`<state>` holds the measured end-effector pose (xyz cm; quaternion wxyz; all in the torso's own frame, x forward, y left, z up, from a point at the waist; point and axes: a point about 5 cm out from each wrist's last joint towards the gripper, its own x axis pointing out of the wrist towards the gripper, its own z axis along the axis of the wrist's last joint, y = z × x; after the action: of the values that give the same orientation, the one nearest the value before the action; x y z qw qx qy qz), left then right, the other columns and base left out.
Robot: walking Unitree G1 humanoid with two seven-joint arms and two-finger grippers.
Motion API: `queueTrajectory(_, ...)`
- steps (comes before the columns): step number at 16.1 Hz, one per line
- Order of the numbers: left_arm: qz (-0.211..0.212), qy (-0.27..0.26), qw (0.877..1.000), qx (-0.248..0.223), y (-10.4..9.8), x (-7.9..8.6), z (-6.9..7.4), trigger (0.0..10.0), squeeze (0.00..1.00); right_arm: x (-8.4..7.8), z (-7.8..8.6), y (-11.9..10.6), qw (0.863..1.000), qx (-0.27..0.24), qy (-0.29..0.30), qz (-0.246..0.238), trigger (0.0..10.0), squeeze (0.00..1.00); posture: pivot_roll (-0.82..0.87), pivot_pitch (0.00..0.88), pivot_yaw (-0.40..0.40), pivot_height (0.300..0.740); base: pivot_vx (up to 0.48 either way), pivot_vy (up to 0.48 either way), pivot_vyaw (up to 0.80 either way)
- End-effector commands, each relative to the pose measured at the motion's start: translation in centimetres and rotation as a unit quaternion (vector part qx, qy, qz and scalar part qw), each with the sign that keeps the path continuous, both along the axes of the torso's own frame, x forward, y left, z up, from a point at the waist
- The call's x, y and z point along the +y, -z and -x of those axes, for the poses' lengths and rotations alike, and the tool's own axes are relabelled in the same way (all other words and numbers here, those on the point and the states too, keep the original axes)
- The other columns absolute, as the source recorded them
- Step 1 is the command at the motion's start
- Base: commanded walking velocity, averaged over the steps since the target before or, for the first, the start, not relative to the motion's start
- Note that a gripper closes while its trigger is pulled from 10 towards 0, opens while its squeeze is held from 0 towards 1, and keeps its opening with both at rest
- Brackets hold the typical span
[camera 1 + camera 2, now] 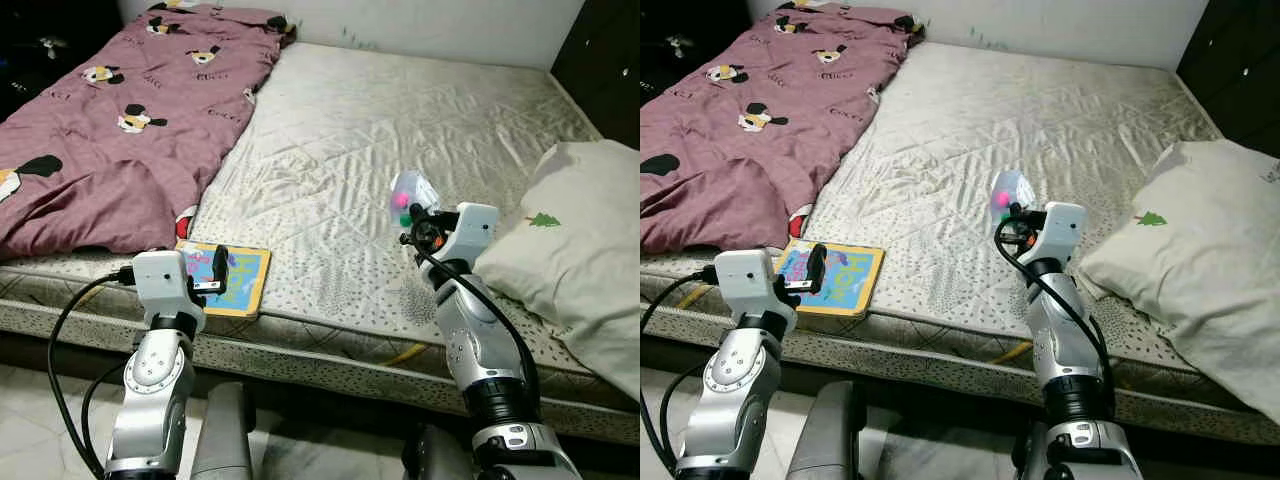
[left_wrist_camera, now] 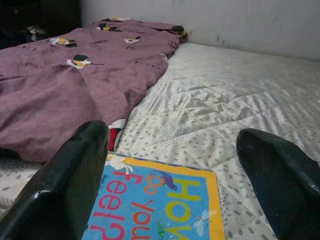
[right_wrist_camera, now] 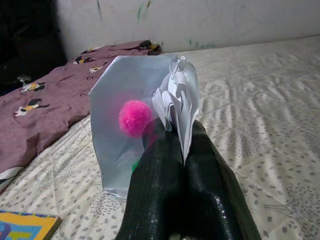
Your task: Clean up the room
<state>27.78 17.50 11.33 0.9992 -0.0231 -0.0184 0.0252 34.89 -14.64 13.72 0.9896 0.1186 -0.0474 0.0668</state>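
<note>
Presently the right gripper (image 3: 182, 150) is clenched on the gathered neck of a clear plastic bag (image 3: 132, 120), raised above the mattress (image 1: 400, 130); a pink pompom (image 3: 134, 118) shows inside, its other contents too blurred to identify. The left gripper (image 2: 170, 185), fingers spread wide, hovers over a picture book (image 1: 238, 278) at the mattress edge. The book's far corner lies beside the maroon blanket (image 1: 130, 130), and a pillow (image 1: 580, 240) is cut off at the right.

Both head views look down across the bed (image 1: 400, 130); each wrist view skims low over it, sharing the blanket (image 2: 65, 85).
</note>
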Motion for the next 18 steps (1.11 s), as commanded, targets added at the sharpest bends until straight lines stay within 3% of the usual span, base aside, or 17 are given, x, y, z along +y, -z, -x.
queueTrajectory(1, -0.007, 0.011, 1.0, 0.008, 0.4, -0.3, 0.5, 10.0, 0.0, -0.4, 0.1, -0.7, 1.0, -0.009, 0.012, 0.002, 10.0, 0.0, 0.05, 0.0, -0.02, 0.591, 0.0, 0.0, 0.0)
queueTrajectory(5, -0.008, 0.022, 1.0, 0.009, 0.5, -0.7, 0.2, 10.0, 0.0, -0.6, 0.0, -1.0, 1.0, -0.012, 0.024, 0.006, 10.0, 0.0, 0.04, 0.0, -0.013, 0.635, 0.0, 0.0, 0.0)
queueTrajectory(8, -0.009, 0.028, 0.999, 0.013, 0.7, -0.9, 0.3, 10.0, 0.0, 0.6, 1.1, -0.9, 1.0, -0.014, 0.004, 0.02, 10.0, 0.0, 0.02, 0.0, -0.017, 0.674, 0.0, 0.0, 0.0)
queueTrajectory(13, -0.018, 0.013, 1.0, 0.003, 0.5, -0.5, 0.1, 10.0, 0.0, 1.6, 1.4, -0.3, 0.999, 0.0, -0.017, 0.031, 10.0, 0.0, 0.03, 0.0, -0.037, 0.732, 0.0, 0.0, 0.0)
queueTrajectory(18, -0.006, 0.015, 1.0, 0.01, 0.9, -1.0, 0.6, 10.0, 0.0, 2.0, 1.1, -0.1, 0.999, 0.003, -0.026, 0.038, 10.0, 0.0, 0.04, 0.0, -0.039, 0.74, 0.0, 0.0, 0.0)
